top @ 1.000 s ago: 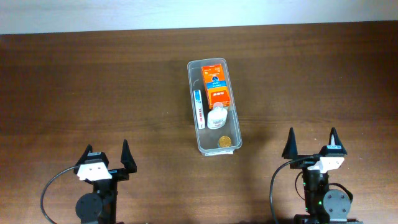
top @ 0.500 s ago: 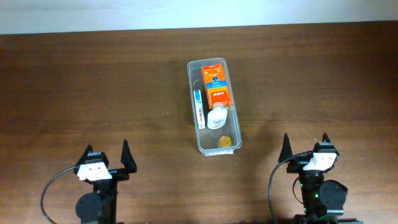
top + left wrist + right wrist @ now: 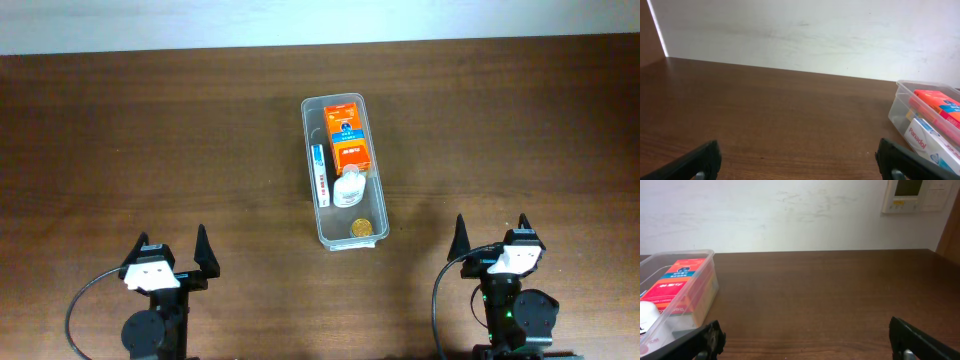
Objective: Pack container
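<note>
The clear plastic container lies lengthwise at the table's middle. It holds a blue-and-orange box, a thin white box on edge, a white bottle and a small gold round thing. The container also shows in the left wrist view and the right wrist view. My left gripper is open and empty at the front left. My right gripper is open and empty at the front right. Both are well apart from the container.
Dark wooden table with a white wall along its far edge. A wall panel hangs at the back right in the right wrist view.
My right gripper has drawn back a little toward the front and turned slightly left. The left arm and the container's contents have not moved.
</note>
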